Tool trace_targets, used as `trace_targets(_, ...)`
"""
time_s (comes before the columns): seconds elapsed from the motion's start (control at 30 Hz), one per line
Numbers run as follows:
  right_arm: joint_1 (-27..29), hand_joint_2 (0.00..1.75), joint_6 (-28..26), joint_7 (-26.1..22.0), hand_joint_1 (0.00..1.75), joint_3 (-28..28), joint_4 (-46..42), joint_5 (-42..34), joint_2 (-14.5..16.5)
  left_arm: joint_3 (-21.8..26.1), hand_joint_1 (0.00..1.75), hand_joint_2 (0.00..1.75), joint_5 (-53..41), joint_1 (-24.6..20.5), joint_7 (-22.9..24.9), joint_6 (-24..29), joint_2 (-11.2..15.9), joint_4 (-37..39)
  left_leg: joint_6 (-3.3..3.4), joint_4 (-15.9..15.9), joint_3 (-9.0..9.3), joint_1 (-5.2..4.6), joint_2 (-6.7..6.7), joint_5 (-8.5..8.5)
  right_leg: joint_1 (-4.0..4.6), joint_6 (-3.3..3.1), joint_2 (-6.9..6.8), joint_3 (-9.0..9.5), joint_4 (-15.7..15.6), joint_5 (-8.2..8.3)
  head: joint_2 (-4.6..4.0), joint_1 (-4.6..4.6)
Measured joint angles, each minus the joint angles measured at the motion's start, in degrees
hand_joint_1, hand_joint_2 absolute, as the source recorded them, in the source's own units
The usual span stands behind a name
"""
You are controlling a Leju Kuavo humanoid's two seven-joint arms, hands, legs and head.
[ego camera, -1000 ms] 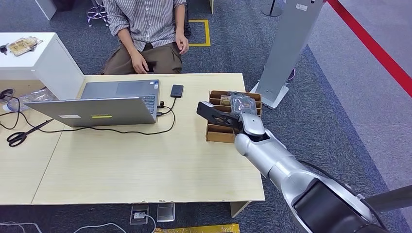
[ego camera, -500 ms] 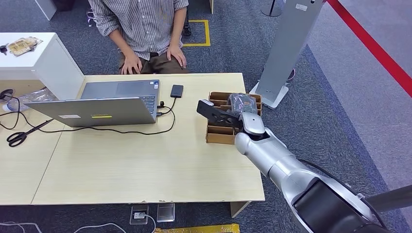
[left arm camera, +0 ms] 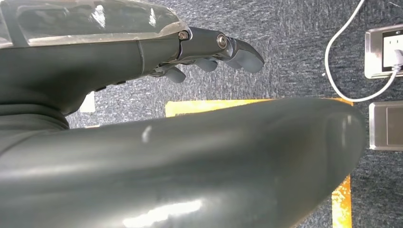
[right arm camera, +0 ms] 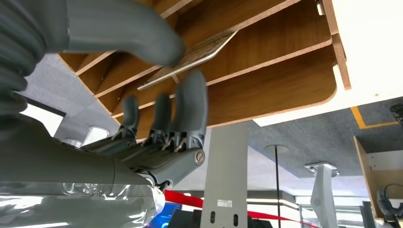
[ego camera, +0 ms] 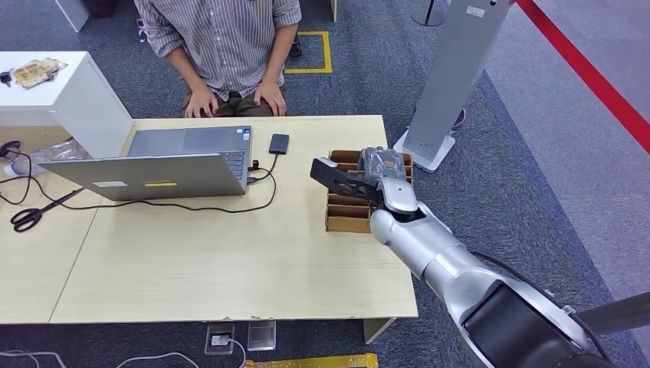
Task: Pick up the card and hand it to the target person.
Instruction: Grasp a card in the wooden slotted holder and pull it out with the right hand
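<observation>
A brown slotted wooden box (ego camera: 346,213) stands near the right edge of the table (ego camera: 230,253). My right hand (ego camera: 381,164) reaches into its far slots. In the right wrist view the card (right arm camera: 199,54) lies slanted between the box's dividers (right arm camera: 266,71), and my thumb (right arm camera: 133,33) and a finger (right arm camera: 192,99) pinch it from both sides. The target person (ego camera: 226,38), in a striped shirt, sits at the far side of the table with both hands on the knees. My left hand (left arm camera: 209,50) hangs over the carpet, holding nothing, its fingers loosely apart.
An open grey laptop (ego camera: 172,162) with a black cable sits at the left of the table, a small black device (ego camera: 279,143) beside it. Scissors (ego camera: 31,216) lie on the adjoining desk. A white post (ego camera: 452,77) stands just beyond the box.
The person has shifted forward and now rests both hands on the knees. My right hand has closed over the box's far slots, covering the card.
</observation>
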Motion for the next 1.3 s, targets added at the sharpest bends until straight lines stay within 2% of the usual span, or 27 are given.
trace_targets(0.03, 0.0, 1.75, -0.09, -0.03, 1.73, 0.0, 0.0, 0.0, 0.0, -0.01, 0.0, 0.0, 0.0, 0.0, 0.0, 0.02, 0.0, 0.0, 0.0, 0.0, 0.0, 0.0, 0.0, 0.0, 0.0, 0.0, 0.0, 0.0, 0.0, 0.0, 0.0, 0.0)
trace_targets(0.1, -0.01, 1.75, -0.35, -0.1, 1.75, 0.0, 0.0, -0.01, 0.01, -0.02, 0.0, 0.0, -0.01, 0.0, -0.03, 0.06, 0.0, 0.0, 0.0, 0.0, 0.0, 0.0, 0.0, 0.0, 0.0, 0.0, 0.0, 0.0, 0.0, 0.0, -0.01, 0.0)
trace_targets(0.23, -0.01, 1.75, -0.88, -0.25, 1.75, 0.0, 0.0, -0.02, 0.02, -0.03, 0.0, 1.75, -0.1, 0.0, -0.4, 0.17, 0.0, 0.0, 0.0, 0.0, 0.0, 0.0, 0.0, 0.0, 0.0, 0.0, 0.0, 0.0, 0.0, 0.0, -0.01, 0.01)
trace_targets(0.73, 0.06, 1.75, -3.27, -0.76, 1.75, -0.03, -0.05, -0.08, 0.02, -0.85, 0.0, 1.75, -0.19, 0.0, -0.54, 0.97, 0.0, 0.0, 0.0, 0.0, 0.0, 0.0, 0.0, 0.0, 0.0, 0.0, 0.0, 0.0, 0.0, 0.0, -0.01, 0.0)
trace_targets(0.87, -0.07, 1.75, -2.31, -0.34, 1.75, -0.34, -1.98, -0.91, -0.4, -0.85, 0.0, 1.75, 0.05, 0.02, -0.1, 1.07, 0.0, 0.0, 0.0, 0.0, 0.0, 0.0, 0.0, 0.0, 0.0, 0.0, 0.0, 0.0, 0.01, 0.0, -0.01, -0.01)
trace_targets(1.0, -0.25, 1.75, 2.84, 1.7, 1.75, -1.25, -8.4, -2.96, -2.18, -0.81, 0.0, 1.75, 0.49, 0.09, 0.07, 1.26, 0.04, 0.0, 0.0, 0.0, 0.01, 0.0, 0.0, 0.01, 0.0, 0.0, 0.0, 0.0, 0.01, 0.0, -0.01, 0.01)
trace_targets(1.13, -0.19, 1.75, 8.15, 3.13, 1.75, -2.72, -18.87, -5.61, -4.91, -0.79, 0.0, 1.75, 1.23, 0.16, -0.03, 1.28, 0.22, 0.0, -0.01, 0.01, 0.02, 0.0, 0.01, 0.01, 0.0, 0.0, 0.01, -0.02, 0.02, 0.0, 0.0, 0.03)
trace_targets(1.3, 0.75, 1.75, 10.61, 5.11, 1.75, -4.48, -33.27, -5.11, -8.32, -0.77, 0.0, 1.75, 1.7, 0.3, -0.08, 1.27, 0.35, 0.0, -0.01, 0.01, 0.02, 0.0, 0.02, 0.0, 0.0, 0.0, 0.02, -0.04, 0.01, 0.0, -0.01, -0.03)
